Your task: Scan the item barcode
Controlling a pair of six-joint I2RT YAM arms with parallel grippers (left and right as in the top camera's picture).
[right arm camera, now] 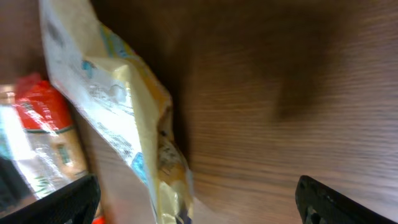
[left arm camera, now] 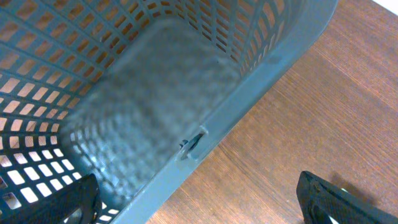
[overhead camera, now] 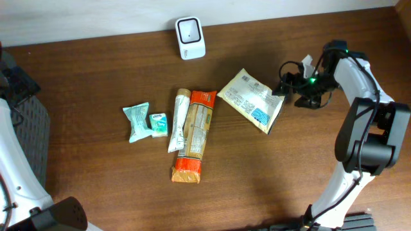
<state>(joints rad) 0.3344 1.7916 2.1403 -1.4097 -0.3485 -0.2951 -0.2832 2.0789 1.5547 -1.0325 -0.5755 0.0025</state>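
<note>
Overhead entry: cream snack packet (overhead camera: 250, 99), lying flat mid-table, right of the orange packet (overhead camera: 196, 135) and well below the white scanner (overhead camera: 190, 37). Right gripper (overhead camera: 287, 86): jaws spread wide, just beside the packet's right edge, holding nothing. Left gripper (left arm camera: 199, 202): released, hanging over the grey basket (left arm camera: 249, 93). Step, by your likely reading: pickup not yet made. Next you would need a firm pinch on the packet's edge, a lift, then its barcode turned to face the scanner.
</note>
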